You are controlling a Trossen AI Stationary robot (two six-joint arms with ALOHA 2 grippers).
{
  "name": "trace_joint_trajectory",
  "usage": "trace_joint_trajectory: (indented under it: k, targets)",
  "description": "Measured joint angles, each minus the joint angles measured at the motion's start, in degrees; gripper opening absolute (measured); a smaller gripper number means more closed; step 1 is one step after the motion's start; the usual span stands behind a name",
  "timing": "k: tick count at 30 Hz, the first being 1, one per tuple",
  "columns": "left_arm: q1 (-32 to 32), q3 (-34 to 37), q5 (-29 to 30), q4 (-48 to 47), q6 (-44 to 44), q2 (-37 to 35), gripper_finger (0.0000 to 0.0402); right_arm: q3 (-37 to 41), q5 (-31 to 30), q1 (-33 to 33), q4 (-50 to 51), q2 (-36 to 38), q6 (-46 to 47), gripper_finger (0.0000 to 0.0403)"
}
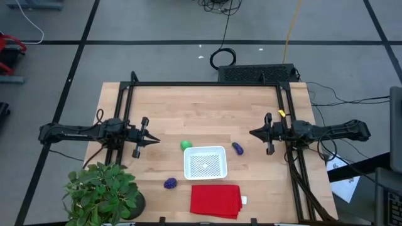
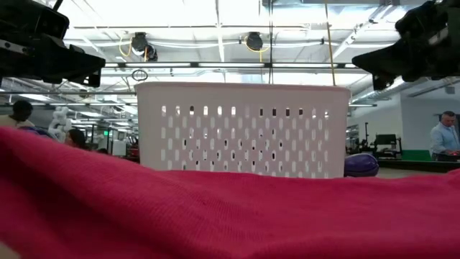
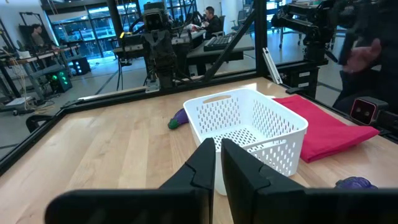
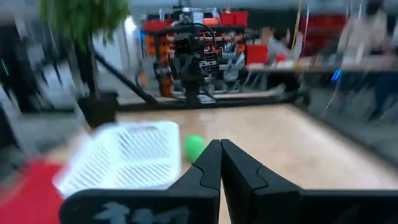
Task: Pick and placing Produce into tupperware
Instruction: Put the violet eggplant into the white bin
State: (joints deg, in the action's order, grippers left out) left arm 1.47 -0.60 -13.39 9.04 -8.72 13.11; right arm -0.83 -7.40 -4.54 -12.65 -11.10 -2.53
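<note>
The white perforated tupperware stands on the wooden table near its middle, also seen in the low view. The bright green piece lies by its far-left corner. The elongated purple piece lies to its right, and the roundish purple piece to its near left. My left gripper hovers shut to the left of the green piece and points at the tupperware. My right gripper hovers shut, to the right of and beyond the elongated piece. It faces the green piece.
A folded red cloth lies at the near edge in front of the tupperware and fills the low view's foreground. A leafy potted plant stands at the near-left corner. A black frame borders the table. People show in the room behind.
</note>
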Motion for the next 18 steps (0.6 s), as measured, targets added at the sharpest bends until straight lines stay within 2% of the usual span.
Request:
trace_joint_trajectory:
  k: [3, 6, 18]
  targets:
    - [0.01, -0.01, 0.0, 0.0, 0.01, 0.01, 0.0031, 0.0, -0.07, 0.04, -0.04, 0.0, -14.63, 0.0]
    - [-0.01, 0.0, 0.0, 0.0, 0.01, -0.01, 0.0031, 0.01, -0.09, 0.04, -0.06, 0.01, -21.76, 0.0]
    - [-0.02, -0.01, 0.0, 0.0, 0.01, 0.0, 0.0031, -0.01, -0.2, 0.04, -0.15, 0.0, -23.25, 0.0]
